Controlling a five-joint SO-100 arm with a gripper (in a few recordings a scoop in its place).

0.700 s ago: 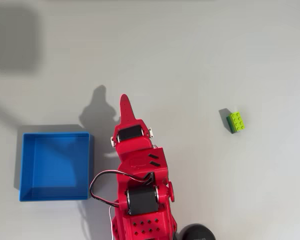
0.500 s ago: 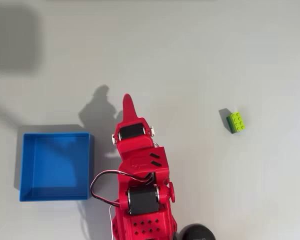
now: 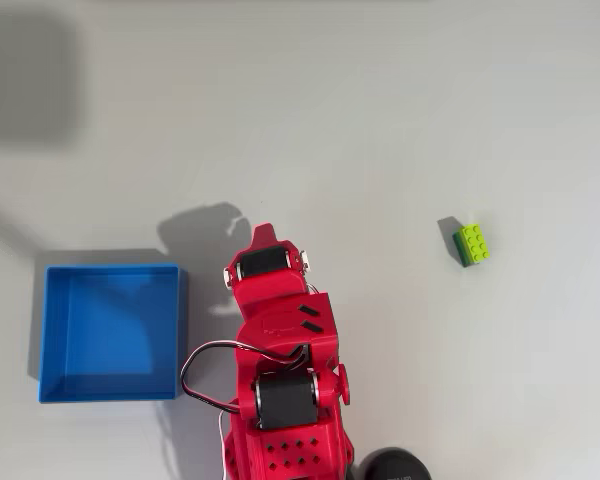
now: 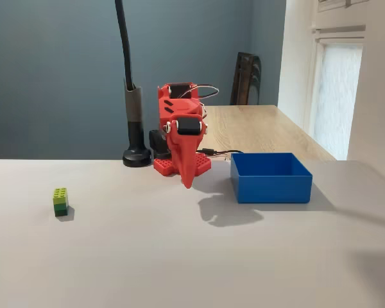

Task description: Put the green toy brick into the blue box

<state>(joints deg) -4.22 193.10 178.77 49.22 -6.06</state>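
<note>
The green toy brick (image 3: 472, 244) lies alone on the grey table, far right of the arm in the overhead view and at the left (image 4: 61, 201) in the fixed view. The blue box (image 3: 110, 268) sits left of the arm's base overhead; in the fixed view it is the blue box (image 4: 273, 186) to the right, and nothing shows inside it. My red gripper (image 3: 265, 235) points down at a slant, its tip (image 4: 188, 183) hanging a little above the table between brick and box. Its jaws are pressed together to one point, holding nothing.
A black lamp foot (image 4: 136, 157) with a tall gooseneck stands just behind the arm's base, also at the bottom edge overhead (image 3: 390, 465). A wooden table (image 4: 256, 128) lies beyond the grey one. Open grey surface separates the gripper from the brick.
The gripper has tipped from reaching forward to pointing down at a slant, so it looks much shorter from overhead. Brick and box have not moved.
</note>
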